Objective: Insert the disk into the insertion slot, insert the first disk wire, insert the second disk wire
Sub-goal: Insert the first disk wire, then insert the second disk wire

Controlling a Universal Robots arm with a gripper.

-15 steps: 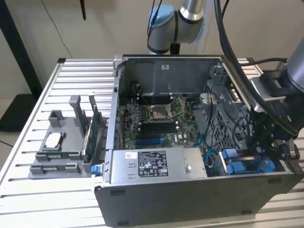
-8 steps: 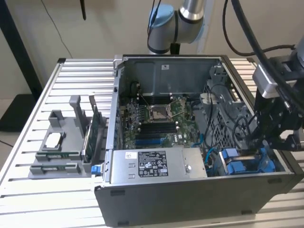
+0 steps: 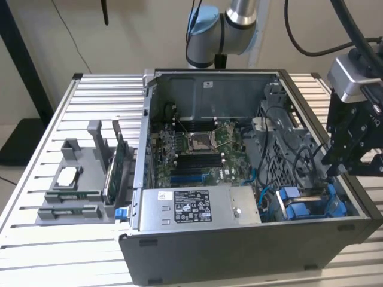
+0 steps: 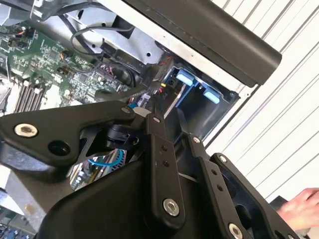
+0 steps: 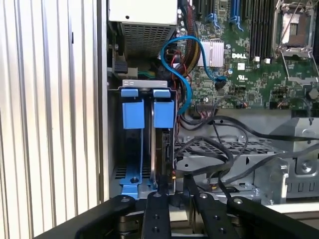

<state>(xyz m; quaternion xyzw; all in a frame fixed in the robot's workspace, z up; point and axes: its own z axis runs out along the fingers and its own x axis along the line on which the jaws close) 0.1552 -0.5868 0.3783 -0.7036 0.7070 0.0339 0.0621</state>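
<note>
You have a ribbed aluminium table (image 3: 90,95) against a plain beige wall, with a grey parts fixture (image 3: 78,185) towards the exterior view's left. An open computer case (image 3: 239,251) lies in the middle. In the second wrist view a person's hand (image 4: 301,205) rests on the table's slats.

In the first wrist view, the disk (image 5: 164,149) stands edge-on in the insertion slot (image 5: 162,83), a thin dark slab under a bright blue tab. It sits just beside the other blue carrier (image 5: 133,114), on the side nearer the motherboard (image 5: 259,59). A blue cable (image 5: 184,59) loops close above.

Your pincer (image 5: 174,183) hangs at the disk's near end. You cannot tell whether it grips or is free.
</note>
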